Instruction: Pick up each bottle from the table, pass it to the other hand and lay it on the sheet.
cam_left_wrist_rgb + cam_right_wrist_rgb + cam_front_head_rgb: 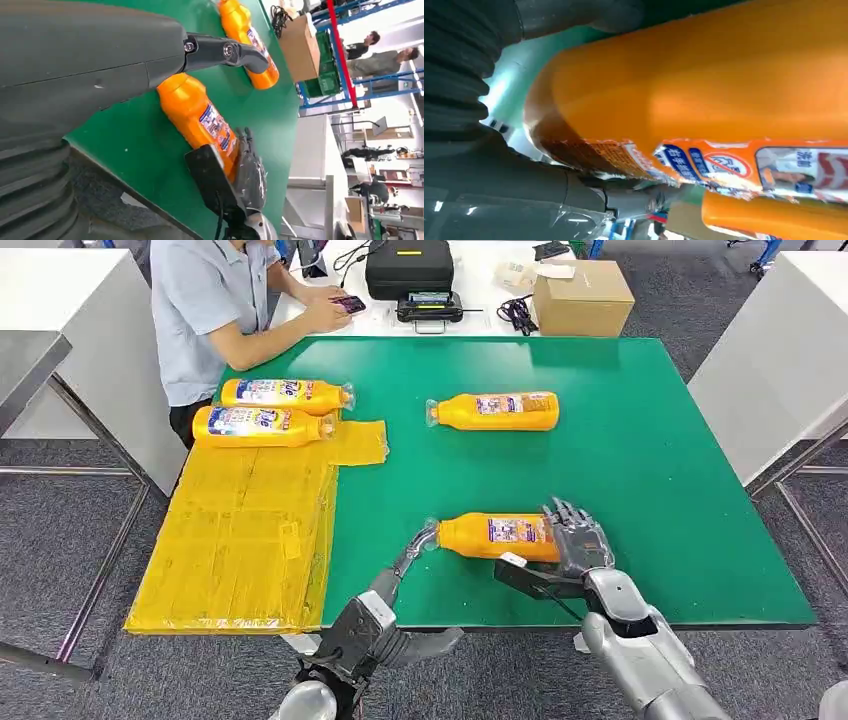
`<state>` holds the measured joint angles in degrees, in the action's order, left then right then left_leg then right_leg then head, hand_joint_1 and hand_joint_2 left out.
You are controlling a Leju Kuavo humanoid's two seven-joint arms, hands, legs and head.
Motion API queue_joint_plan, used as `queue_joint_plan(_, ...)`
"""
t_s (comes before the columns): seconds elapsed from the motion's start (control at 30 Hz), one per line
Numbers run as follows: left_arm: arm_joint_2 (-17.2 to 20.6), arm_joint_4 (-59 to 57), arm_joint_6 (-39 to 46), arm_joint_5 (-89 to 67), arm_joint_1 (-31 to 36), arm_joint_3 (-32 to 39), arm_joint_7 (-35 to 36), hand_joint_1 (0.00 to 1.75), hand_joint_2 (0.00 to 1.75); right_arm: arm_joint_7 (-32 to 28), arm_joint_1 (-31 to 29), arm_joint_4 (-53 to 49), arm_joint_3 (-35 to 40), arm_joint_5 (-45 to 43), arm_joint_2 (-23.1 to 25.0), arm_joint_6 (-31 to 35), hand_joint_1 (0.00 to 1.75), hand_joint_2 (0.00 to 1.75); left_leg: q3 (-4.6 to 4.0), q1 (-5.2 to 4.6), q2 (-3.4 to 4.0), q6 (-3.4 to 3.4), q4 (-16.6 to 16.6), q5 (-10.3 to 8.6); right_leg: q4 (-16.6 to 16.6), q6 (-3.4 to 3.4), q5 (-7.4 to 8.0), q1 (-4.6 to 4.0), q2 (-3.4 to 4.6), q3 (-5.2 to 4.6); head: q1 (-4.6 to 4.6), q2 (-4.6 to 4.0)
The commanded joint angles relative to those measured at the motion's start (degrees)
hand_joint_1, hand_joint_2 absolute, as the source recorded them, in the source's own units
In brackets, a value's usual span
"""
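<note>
Bottles were the matter of this task, and the near one, an orange plastic bottle with a printed label [497,536], lay on its side on the green table [650,470], near the front edge. The right hand [572,540] was wrapped around the base end of this bottle, with dark fingers over the far side and the thumb on the near side; it seemed to be grasping it, though the bottle looked to rest on the table. The left hand [415,550] was released, its fingers extended, and the tips reached close to the clear cap end; whether they touched it could not be told.

A second orange bottle [495,411] lay further back on the table. Two bottles with labels [270,410] already lay at the far end of the yellow plastic sheet [240,540].

The likely danger was in the passing. The grasp sat on one end only, so the long body could tip downward when lifted and slide out of the fingers. The smooth round plastic could also roll. If the left hand closed only on the narrow neck, the bottle might swing or drop at the table's edge.
</note>
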<state>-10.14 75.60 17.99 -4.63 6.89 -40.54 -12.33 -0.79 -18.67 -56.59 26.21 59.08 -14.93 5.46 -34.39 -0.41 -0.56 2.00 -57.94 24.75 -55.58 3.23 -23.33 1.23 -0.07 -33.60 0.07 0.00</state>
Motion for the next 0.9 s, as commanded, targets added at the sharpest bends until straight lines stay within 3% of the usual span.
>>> queue_joint_plan(0.03,1.06,-2.76,-0.80,0.73,3.00,-1.15,-0.07,0.00,1.75,-3.20,-2.85,10.35,1.24,-4.04,-0.43,-2.79,1.75,1.75,0.20,0.08,-0.03,-0.12,0.06,0.03,0.09,-0.13,-0.03,-0.09,-0.06,0.23,0.00,0.00)
queue_joint_plan(0.23,0.48,-4.06,-1.48,1.77,4.48,-2.05,-0.69,0.00,1.75,-8.55,-4.69,15.44,2.24,-6.40,-1.55,-2.44,1.75,1.75,0.36,0.11,-0.08,-0.12,0.07,0.02,0.13,-0.15,-0.03,-0.12,-0.13,0.40,0.00,0.00)
queue_joint_plan(0.73,0.62,-3.62,-1.39,1.85,4.51,-2.29,-1.21,0.00,1.75,-9.15,-4.32,14.78,2.27,-6.86,-1.65,-0.91,1.75,1.75,0.65,0.08,-0.15,-0.09,0.07,0.00,0.14,-0.13,-0.03,-0.09,-0.17,0.70,0.00,0.00)
queue_joint_plan(0.9,-1.23,-3.98,4.52,3.58,3.51,0.44,-4.90,0.00,1.75,-15.06,1.07,5.73,-6.41,-21.76,0.76,-4.22,1.75,1.75,0.65,0.07,-0.15,-0.09,0.05,0.01,0.12,-0.11,-0.04,-0.08,-0.16,0.70,0.00,0.00)
